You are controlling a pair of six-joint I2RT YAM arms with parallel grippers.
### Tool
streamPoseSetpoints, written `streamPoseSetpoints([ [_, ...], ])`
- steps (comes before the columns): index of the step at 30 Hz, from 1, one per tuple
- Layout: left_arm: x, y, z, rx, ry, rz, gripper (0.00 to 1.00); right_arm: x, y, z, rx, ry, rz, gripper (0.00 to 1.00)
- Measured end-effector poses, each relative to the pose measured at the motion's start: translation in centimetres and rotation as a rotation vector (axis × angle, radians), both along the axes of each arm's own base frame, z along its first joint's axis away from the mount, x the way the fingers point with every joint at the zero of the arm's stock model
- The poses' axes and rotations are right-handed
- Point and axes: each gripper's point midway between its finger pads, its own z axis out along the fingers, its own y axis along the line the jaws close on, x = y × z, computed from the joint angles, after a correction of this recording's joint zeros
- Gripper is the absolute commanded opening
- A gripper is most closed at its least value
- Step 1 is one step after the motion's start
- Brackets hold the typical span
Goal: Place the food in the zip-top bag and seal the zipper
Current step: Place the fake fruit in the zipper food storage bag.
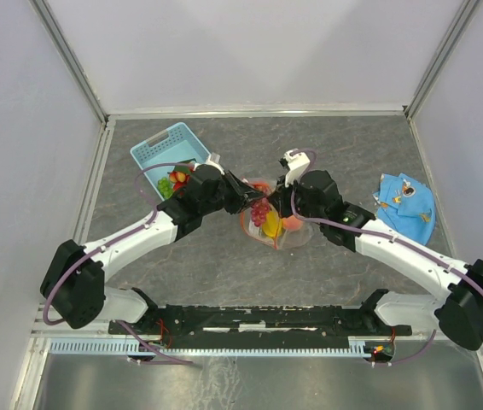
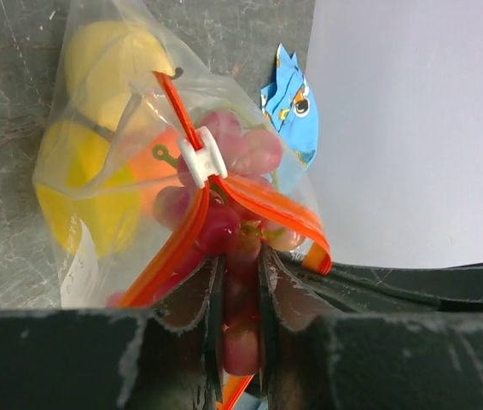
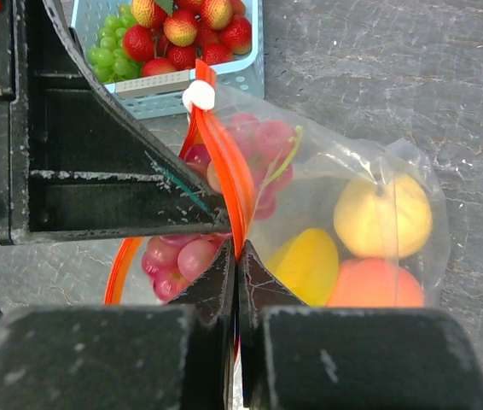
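Right hand (image 3: pixel 237 272) is clamped on the zipper (image 3: pixel 222 162) of the bag (image 3: pixel 369 162); left hand (image 2: pixel 241 299) holds the red grapes at the bag's mouth, fruit (image 3: pixel 382 218) inside, on the tabletop (image 3: pixel 395 51).

Bright, even light; near fingers (image 3: pixel 224 359) blurred.

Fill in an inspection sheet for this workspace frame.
Surface: grey marbled table.
Job's things: zip-top bag mid-table holds yellow and orange fruits plus red grapes; zipper partly open past its white slider; strawberries and green grapes lie in the basket.
Clutter: blue cloth-like object at right.
Grippers: left gripper shut on the red grapes; right gripper shut on the zipper.
Cables: purple cables run along both arms.
Surroundings: pale enclosure walls; nothing else seen.
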Motion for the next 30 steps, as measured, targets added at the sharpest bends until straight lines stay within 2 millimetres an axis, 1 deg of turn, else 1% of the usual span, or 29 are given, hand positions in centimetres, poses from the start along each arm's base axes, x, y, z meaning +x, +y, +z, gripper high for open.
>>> streamPoseSetpoints([
  [3,0.6,0.3,0.1,0.005,-0.014,0.031,0.19,-0.2,0.5,-0.2,-0.004,0.009,0.013,0.02],
  [6,0.9,0.4,-0.2,0.018,-0.017,0.054,0.21,-0.4,0.8,0.0,0.001,0.009,0.023,0.02],
  [13,1.6,0.7,-2.6,0.083,-0.004,0.106,0.28,-0.7,1.1,0.4,0.012,0.012,0.038,0.02],
  [18,2.3,1.3,-3.3,0.145,-0.041,0.149,0.33,-1.0,1.3,0.7,0.023,0.018,0.046,0.02],
  [23,3.0,2.1,-3.6,0.212,-0.091,0.192,0.44,-1.1,1.3,0.7,0.030,0.024,0.047,0.02],
  [25,3.2,2.4,-3.7,0.231,-0.105,0.203,0.51,-1.1,1.4,0.7,0.032,0.028,0.045,0.02],
  [30,3.2,2.9,-4.1,0.269,-0.116,0.206,0.55,-1.0,1.3,0.7,0.038,0.033,0.032,0.02],
])
